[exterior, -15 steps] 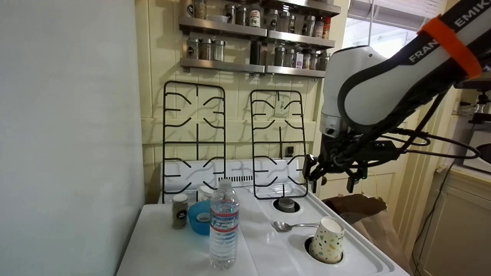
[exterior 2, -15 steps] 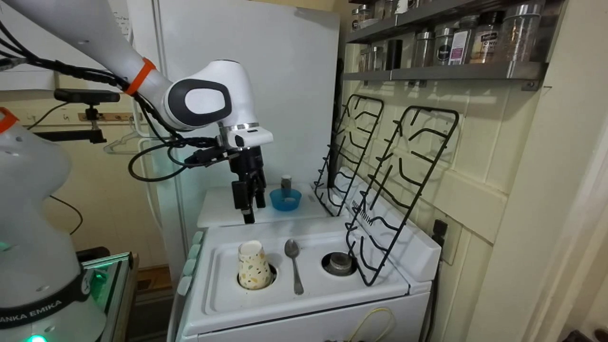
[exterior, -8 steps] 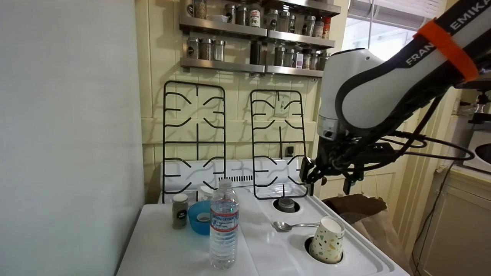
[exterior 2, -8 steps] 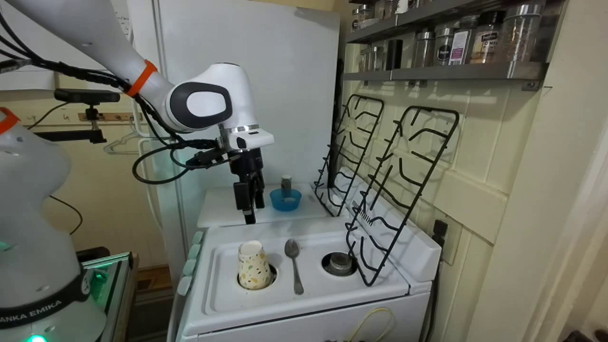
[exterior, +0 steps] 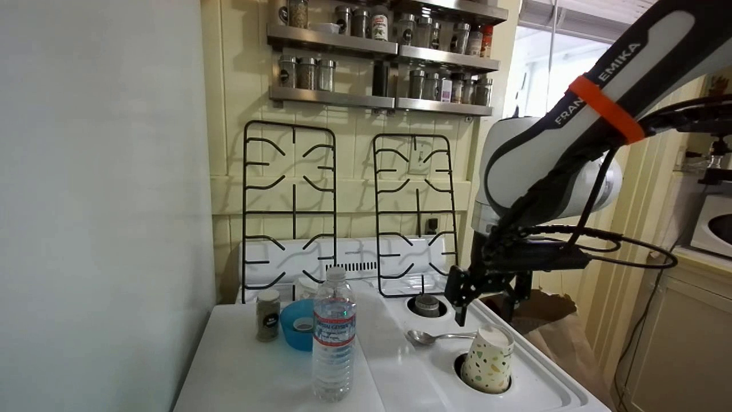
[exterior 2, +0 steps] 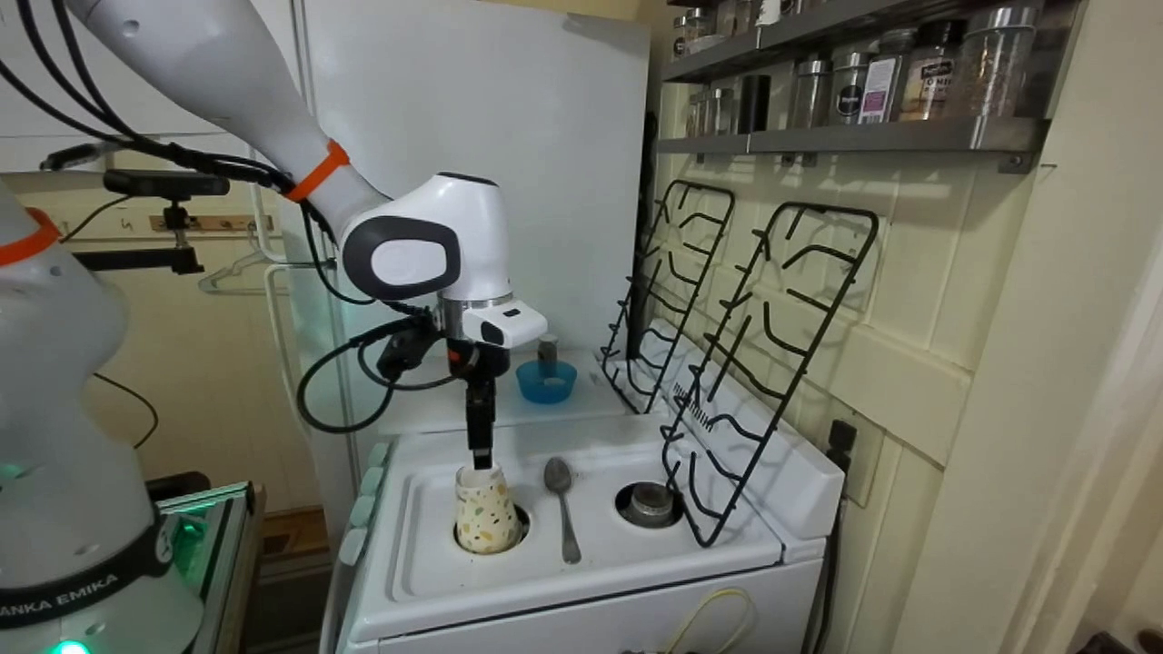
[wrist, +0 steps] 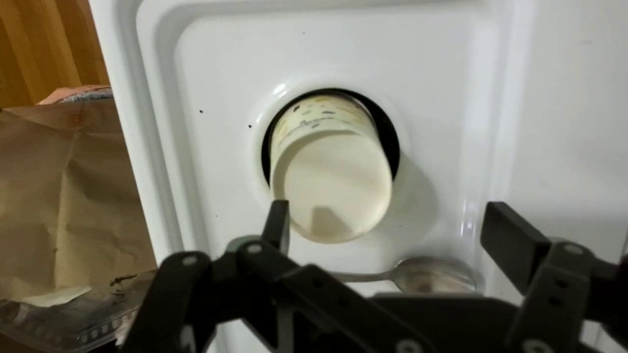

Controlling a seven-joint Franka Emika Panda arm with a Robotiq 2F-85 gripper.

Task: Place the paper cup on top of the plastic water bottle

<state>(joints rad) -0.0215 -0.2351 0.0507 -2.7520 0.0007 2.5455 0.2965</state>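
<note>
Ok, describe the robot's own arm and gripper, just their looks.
The arm is white, rounded and dark-trimmed, with orange bands and black cables. White lettering shows "FRAN" and "EMIKA" on either side of one band. The gripper is black, with two jointed fingers, blocky at the ends.

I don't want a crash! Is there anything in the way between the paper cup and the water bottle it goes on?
In an exterior view, nothing visible stands between the paper cup and the plastic water bottle. The spoon lies on the stovetop, behind the straight line between them.
</note>
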